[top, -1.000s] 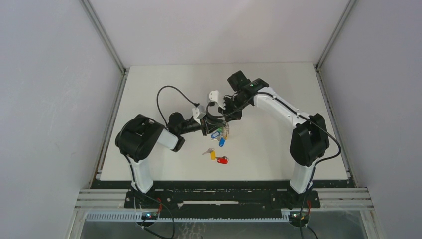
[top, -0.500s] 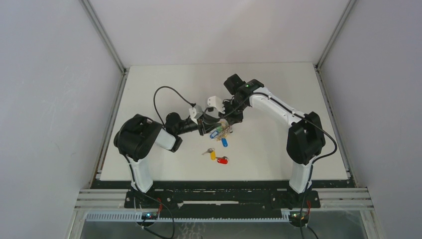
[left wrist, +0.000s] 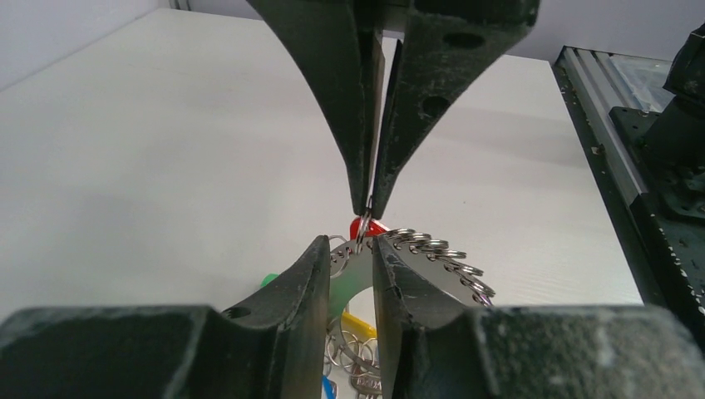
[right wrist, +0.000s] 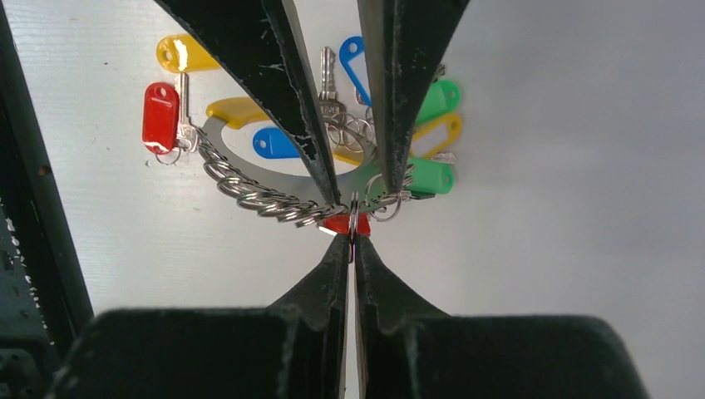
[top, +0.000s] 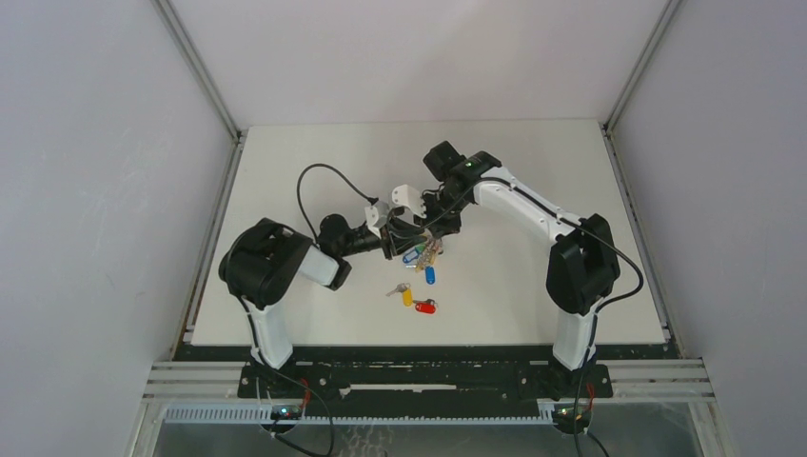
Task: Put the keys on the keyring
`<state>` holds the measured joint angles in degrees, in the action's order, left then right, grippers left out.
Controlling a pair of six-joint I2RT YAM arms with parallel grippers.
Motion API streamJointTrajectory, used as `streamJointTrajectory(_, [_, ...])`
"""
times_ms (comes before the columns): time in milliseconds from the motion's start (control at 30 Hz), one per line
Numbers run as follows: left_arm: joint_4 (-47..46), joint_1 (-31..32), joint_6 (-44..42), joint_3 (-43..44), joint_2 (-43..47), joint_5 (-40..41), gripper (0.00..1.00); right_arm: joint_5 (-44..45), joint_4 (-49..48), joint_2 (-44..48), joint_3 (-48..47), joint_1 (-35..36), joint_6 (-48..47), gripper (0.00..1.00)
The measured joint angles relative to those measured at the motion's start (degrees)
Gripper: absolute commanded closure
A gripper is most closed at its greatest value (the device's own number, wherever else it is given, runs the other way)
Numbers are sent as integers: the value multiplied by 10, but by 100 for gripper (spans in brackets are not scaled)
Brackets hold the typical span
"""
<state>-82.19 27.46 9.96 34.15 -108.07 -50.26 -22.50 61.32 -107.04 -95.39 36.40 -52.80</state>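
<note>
The keyring (left wrist: 353,273), a curved silver plate lined with small rings (left wrist: 441,252), hangs above the table with my left gripper (left wrist: 351,253) shut on it. Green, blue and yellow tags (right wrist: 432,176) dangle from it. My right gripper (right wrist: 352,241) is shut on the small split ring (right wrist: 353,218) of a red-tagged key (right wrist: 341,224), pressed against the plate's edge between the left fingers (right wrist: 303,133). Two loose keys lie on the table, one with a yellow tag (top: 406,296) and one with a red tag (top: 425,307). From above, the keyring (top: 422,252) sits where both grippers meet.
The white table (top: 533,286) is bounded by grey walls left, right and behind. A black cable (top: 309,186) loops over the left arm. The dark rail (left wrist: 657,191) of the near edge shows beside the left gripper.
The right gripper has stayed nearly in place, and the hanging tags have swung a little. Both grips are unchanged.
</note>
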Motion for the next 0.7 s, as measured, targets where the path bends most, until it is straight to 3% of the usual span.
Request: streamJointTrajectory(700, [-4, 15, 6, 21, -18, -16, 84, -21, 10, 0, -9, -14, -16, 100])
